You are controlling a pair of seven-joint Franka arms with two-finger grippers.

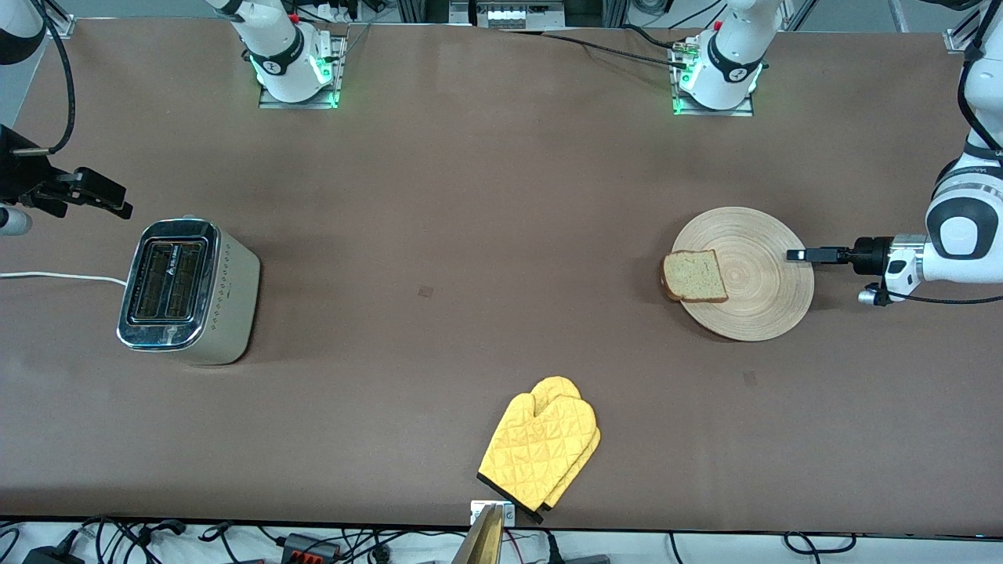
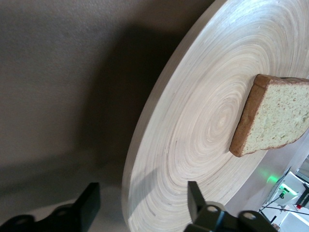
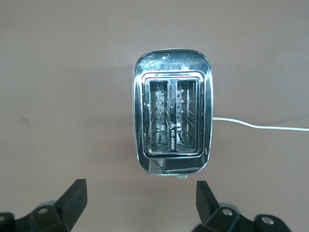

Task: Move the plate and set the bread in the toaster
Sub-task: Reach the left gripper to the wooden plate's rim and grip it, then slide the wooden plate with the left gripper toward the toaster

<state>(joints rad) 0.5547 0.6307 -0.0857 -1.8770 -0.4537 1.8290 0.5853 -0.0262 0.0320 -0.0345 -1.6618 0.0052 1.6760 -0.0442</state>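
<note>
The pale wooden plate (image 1: 756, 274) lies on the table toward the left arm's end. The bread (image 1: 694, 276) lies on its rim on the side toward the toaster. My left gripper (image 1: 798, 254) is open at the plate's other rim; in the left wrist view the gripper (image 2: 142, 200) has the plate's (image 2: 203, 121) edge between its fingers, with the bread (image 2: 275, 116) farther along. The toaster (image 1: 184, 290) stands toward the right arm's end, slots empty. My right gripper (image 1: 117, 200) is open and empty beside it, and in the right wrist view the gripper (image 3: 140, 195) faces the toaster (image 3: 171, 118).
A yellow oven mitt (image 1: 541, 446) lies near the table's front edge in the middle. The toaster's white cord (image 1: 55, 276) runs off toward the right arm's end and shows in the right wrist view (image 3: 260, 126). Bare brown table lies between toaster and plate.
</note>
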